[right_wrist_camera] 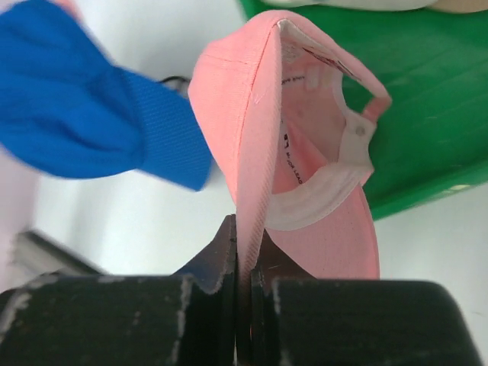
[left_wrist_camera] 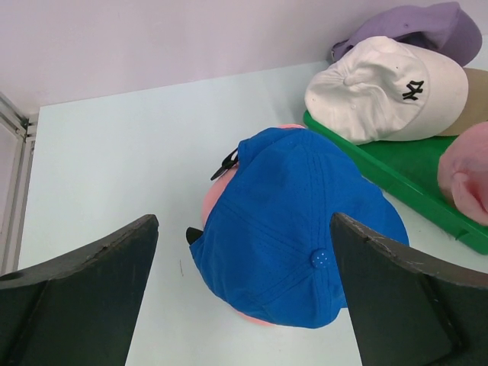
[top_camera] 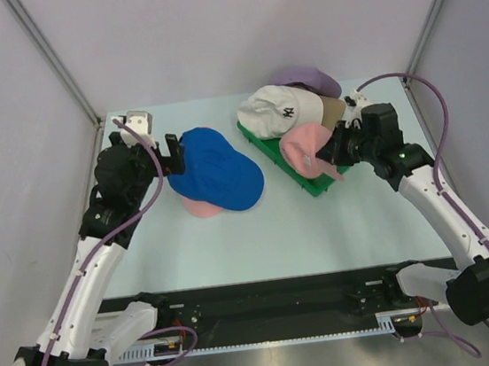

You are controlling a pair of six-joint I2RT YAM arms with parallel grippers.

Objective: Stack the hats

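"Starting left: what is the left gripper (top_camera: 170, 153) doing?"
"Standing wide open and holding nothing, just beside the blue cap (top_camera: 218, 170), which sits on the worktop (top_camera: 320, 218) atop a half-hidden cap (top_camera: 198, 208)."
"And the right gripper (top_camera: 331, 148)?"
"Pinched tight on the pink cap (top_camera: 302, 146) by its edge, over the green tray (top_camera: 265, 147). I'd lift it clear, then lower it squarely onto the blue."

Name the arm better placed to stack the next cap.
Right: its claw is shut on the soft pink fabric cap; the left claw stands open, empty, beside the royal blue fabric cap.
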